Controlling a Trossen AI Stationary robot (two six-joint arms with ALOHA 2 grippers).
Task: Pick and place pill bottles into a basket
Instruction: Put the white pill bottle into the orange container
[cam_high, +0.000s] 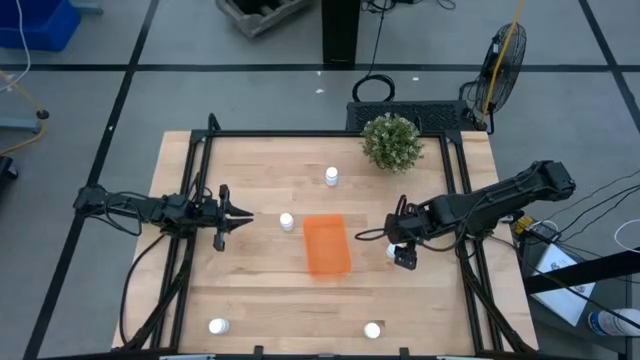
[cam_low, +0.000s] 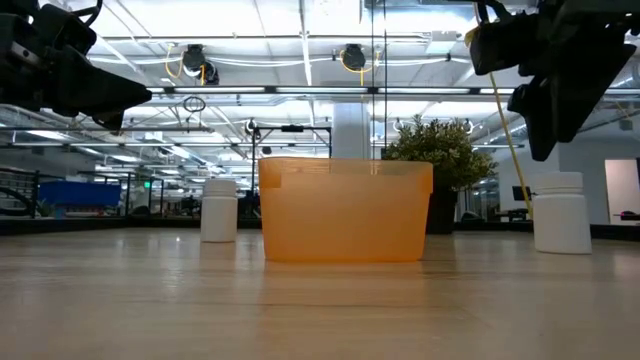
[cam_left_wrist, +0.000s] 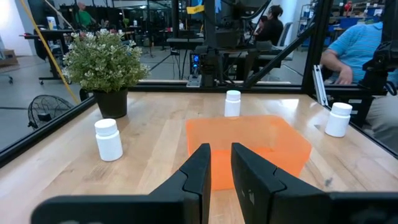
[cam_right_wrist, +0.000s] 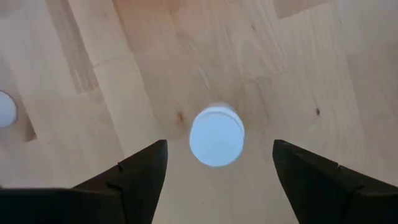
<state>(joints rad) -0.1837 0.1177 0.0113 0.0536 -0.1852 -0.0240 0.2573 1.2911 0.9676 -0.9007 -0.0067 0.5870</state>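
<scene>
Right tool (cam_right_wrist: 219, 163) spread wide, hanging directly over an upright pill bottle (cam_right_wrist: 217, 136), lined up to straddle it. Nothing grasped. Left tool (cam_left_wrist: 220, 168) nearly closed, empty, waiting beside the orange basket (cam_high: 326, 245).

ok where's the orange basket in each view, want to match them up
High view: the orange basket lies mid-table, between the two arms.
Low view: it stands centre frame, the plant behind its right edge.
Left wrist view: it sits just beyond the left claw.
Right wrist view: not in it; only a pill bottle under the open right claw and another at the left edge.
Shared landmark: the plant.
</scene>
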